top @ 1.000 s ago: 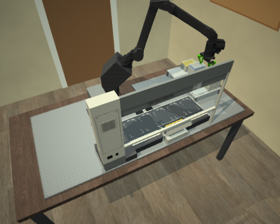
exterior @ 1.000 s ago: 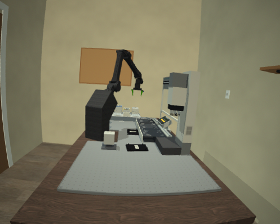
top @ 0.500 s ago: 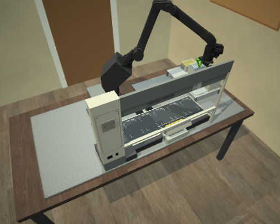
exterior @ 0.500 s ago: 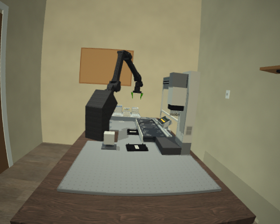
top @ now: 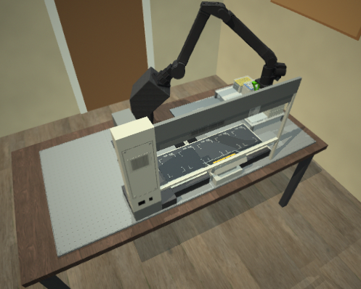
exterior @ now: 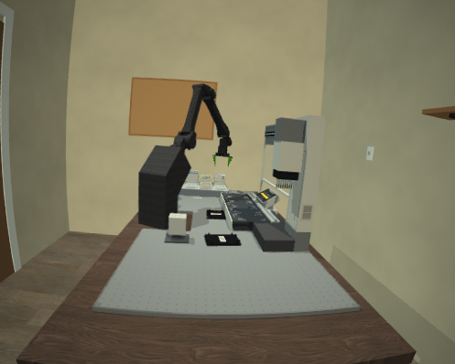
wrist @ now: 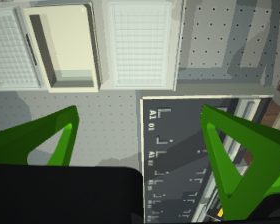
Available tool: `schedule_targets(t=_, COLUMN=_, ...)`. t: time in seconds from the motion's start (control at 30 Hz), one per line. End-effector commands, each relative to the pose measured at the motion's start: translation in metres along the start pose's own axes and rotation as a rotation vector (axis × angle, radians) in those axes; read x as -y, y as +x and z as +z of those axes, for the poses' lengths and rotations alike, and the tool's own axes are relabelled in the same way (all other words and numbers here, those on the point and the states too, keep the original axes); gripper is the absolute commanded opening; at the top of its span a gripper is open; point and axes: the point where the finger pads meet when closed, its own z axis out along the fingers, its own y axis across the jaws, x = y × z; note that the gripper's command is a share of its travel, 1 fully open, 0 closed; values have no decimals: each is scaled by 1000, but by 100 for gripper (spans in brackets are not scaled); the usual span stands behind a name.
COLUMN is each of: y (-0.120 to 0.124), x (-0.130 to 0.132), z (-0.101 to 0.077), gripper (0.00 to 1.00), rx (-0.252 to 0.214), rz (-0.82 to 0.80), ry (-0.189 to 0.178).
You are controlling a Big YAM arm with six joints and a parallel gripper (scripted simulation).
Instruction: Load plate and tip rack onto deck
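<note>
My gripper [top: 256, 86] [exterior: 222, 159] [wrist: 139, 112] is open and empty, its green fingers pointing down. It hangs high over the edge between the SHELF [wrist: 106, 84] and the near end of the dark deck [top: 205, 149] [exterior: 241, 208] [wrist: 191, 150]. In the wrist view three items stand side by side on the SHELF: a white gridded item [wrist: 11, 47] at the left, a cream hollow box with an open top in the middle, and a white gridded item [wrist: 138, 42] at the right. The engraved brackets marked A1 [wrist: 152, 116] on the deck hold nothing. No ID labels are readable.
A tall liquid handler with a grey gantry bar [top: 224, 109] and a cream tower [top: 134, 160] [exterior: 300, 178] stands over the deck. Two black flat nests [exterior: 222, 239] [exterior: 215, 213] and a small white box [exterior: 178, 224] sit on the grey perforated mat [exterior: 222, 283].
</note>
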Motion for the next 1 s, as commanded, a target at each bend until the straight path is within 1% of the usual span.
schedule_targets(t=0.0, y=-7, x=-2, z=11, gripper=100, rx=19, rz=3, ry=3)
schedule_targets(t=0.07, y=-7, x=-2, z=18, gripper=100, rx=19, rz=3, ry=3)
schedule_targets(t=0.13, y=-7, x=-2, z=18, gripper=100, rx=19, rz=3, ry=3)
schedule_targets(t=0.17, y=-26, x=11, z=-13, gripper=100, rx=84, rz=4, ry=44)
schedule_targets(t=0.2, y=-23, x=9, z=-6, gripper=100, rx=76, rz=5, ry=40)
schedule_targets(t=0.23, y=-17, x=8, z=5, gripper=100, rx=47, rz=-1, ry=24)
schedule_targets(t=0.97, y=-17, x=8, z=5, gripper=100, rx=47, rz=-1, ry=24)
